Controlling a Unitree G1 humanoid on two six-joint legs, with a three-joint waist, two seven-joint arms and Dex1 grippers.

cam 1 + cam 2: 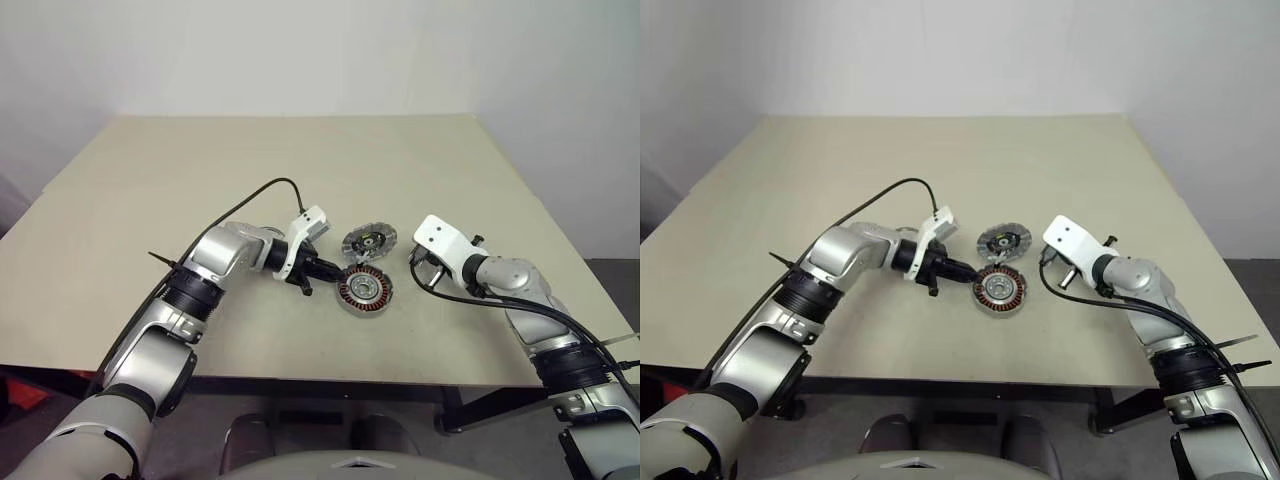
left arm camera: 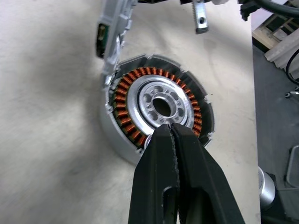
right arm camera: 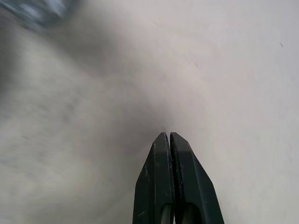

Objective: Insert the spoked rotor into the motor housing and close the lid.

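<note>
The motor housing [image 1: 363, 289] lies on the table [image 1: 200, 180], with a ring of copper windings around its inside. Inside that ring sits a silver wheel with round holes and a central hub, which reads as the spoked rotor [image 2: 161, 103]. The lid [image 1: 369, 241], grey with a ridged rim and black centre, rests just beyond the housing and against its rim. My left gripper [image 2: 170, 127] is shut and empty, with its tips at the housing's near rim. My right gripper [image 3: 168, 135] is shut and empty over bare table, to the right of both discs.
The right arm's white wrist mount [image 1: 440, 236] stands a short way right of the lid. A black cable [image 1: 270, 187] arcs over the left forearm. A blurred grey shape [image 3: 37, 11] shows at the edge of the right wrist view.
</note>
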